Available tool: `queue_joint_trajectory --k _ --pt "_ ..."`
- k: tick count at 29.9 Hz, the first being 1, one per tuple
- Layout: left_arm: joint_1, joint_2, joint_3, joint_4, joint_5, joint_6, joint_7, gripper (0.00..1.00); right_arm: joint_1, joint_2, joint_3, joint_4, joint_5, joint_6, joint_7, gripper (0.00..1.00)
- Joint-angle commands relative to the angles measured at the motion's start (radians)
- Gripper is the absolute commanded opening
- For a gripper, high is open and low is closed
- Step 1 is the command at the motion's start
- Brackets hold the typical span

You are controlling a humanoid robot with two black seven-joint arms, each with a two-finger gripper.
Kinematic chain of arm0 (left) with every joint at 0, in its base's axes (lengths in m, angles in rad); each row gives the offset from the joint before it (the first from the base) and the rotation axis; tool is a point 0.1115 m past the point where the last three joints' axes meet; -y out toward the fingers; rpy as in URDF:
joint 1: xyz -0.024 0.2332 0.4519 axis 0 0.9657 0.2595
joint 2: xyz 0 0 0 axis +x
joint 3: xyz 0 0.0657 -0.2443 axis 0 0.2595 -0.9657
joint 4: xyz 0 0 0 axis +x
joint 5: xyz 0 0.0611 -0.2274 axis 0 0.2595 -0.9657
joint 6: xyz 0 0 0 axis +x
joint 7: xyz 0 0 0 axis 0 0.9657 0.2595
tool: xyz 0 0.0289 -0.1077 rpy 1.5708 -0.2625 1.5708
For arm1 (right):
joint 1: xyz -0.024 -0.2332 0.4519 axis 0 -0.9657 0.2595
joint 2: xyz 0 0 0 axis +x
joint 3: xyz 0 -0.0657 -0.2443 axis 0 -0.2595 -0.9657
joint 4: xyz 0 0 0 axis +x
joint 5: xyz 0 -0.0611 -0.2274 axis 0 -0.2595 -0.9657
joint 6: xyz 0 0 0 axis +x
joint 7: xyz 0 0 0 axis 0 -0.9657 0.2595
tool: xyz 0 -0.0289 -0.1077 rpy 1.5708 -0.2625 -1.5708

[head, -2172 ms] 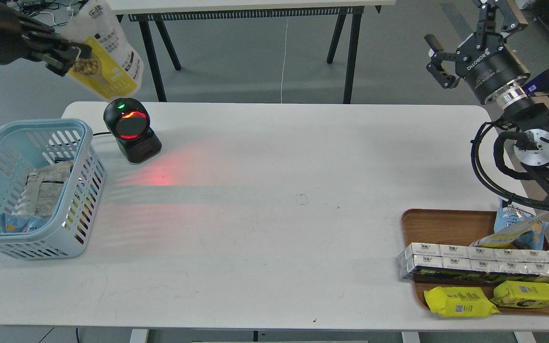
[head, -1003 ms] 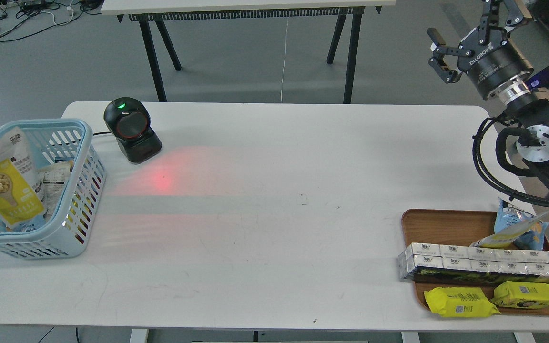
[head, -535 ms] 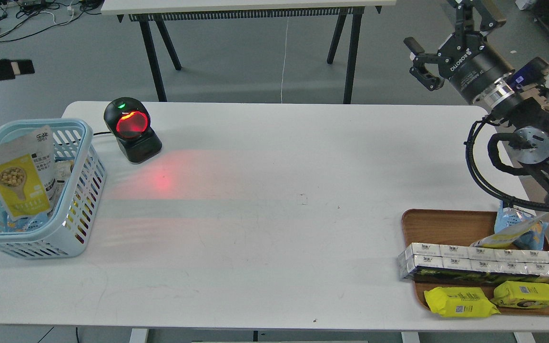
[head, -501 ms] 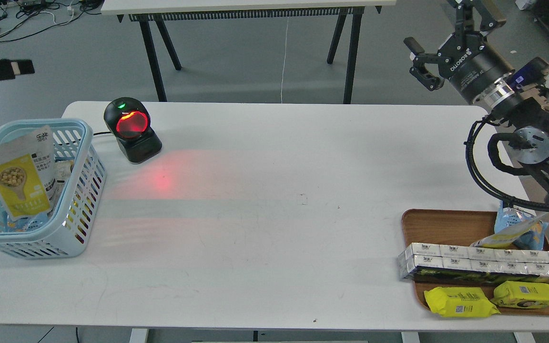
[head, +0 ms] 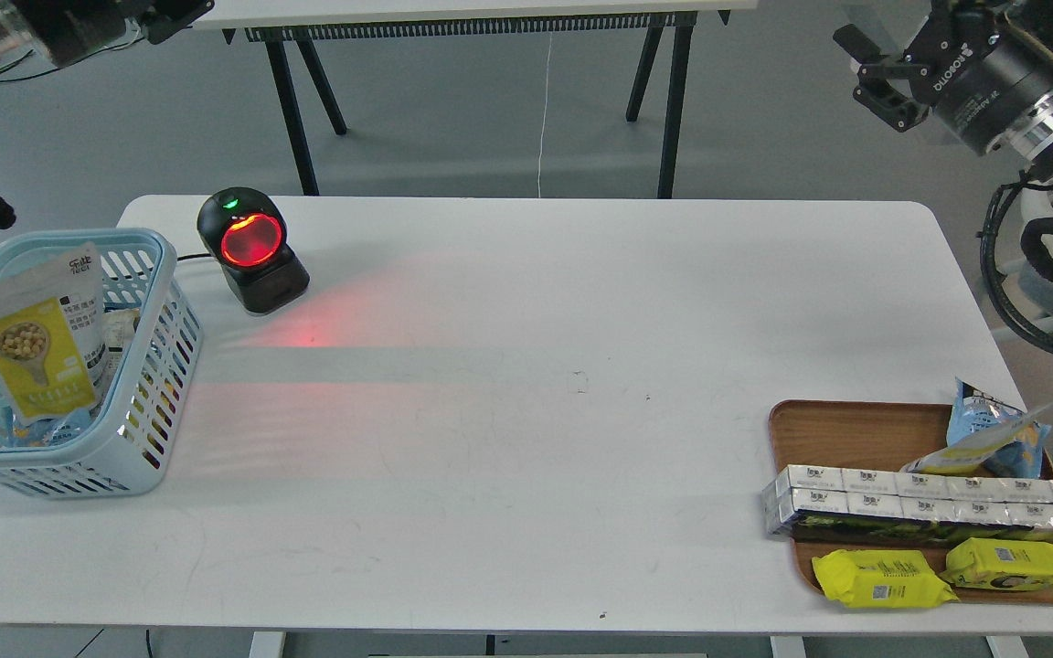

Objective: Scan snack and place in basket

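Right fingers: spread apart and carrying nothing, raised high beyond the table's far right corner, pointing left.
Left fingers: the left arm's end shows dark at the top left edge; whether its fingers are parted or closed cannot be told, and nothing is seen in them.
Snack: well down and left of both arms, standing upright inside the basket, yellow panel facing the camera, touched by no fingers.
Basket: on the table's left end, below the left arm; other packets lie under and behind the snack.
Scanner: just right of the basket, far from the right fingers, its window glowing red and throwing a red patch on the table.
Task progress: judging by the pouch resting free in the basket, this item looks finished; whether it was read by the scanner cannot be told.
What is left: likely only the next item, if any.
Tray: brown wood, at the near right, below the right fingers, with yellow packs, a blue-and-yellow bag and a row of cartons.
Table: white, faintly scuffed.
Room: grey floor, a second table's black legs behind, cables at the top left.
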Motion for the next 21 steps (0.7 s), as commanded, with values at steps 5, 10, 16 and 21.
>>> queue_joint_trajectory --k 5,10,16,21 --pt "0.107 -0.16 -0.212 0.162 0.007 0.0 0.0 0.72 -0.004 0.018 0.011 -0.039 0.013 0.0 0.0 1.0" --pt "0.196 -0.191 -0.245 0.161 0.011 0.0 0.0 0.72 0.002 0.076 0.02 -0.081 0.015 0.0 0.0 1.0" --pt "0.273 -0.187 -0.269 0.151 0.017 0.0 0.0 0.73 -0.008 0.111 0.026 -0.113 0.029 0.0 0.0 1.0" --pt "0.296 -0.191 -0.271 0.15 0.017 0.0 0.0 0.73 -0.007 0.118 0.029 -0.118 0.029 0.0 0.0 1.0"
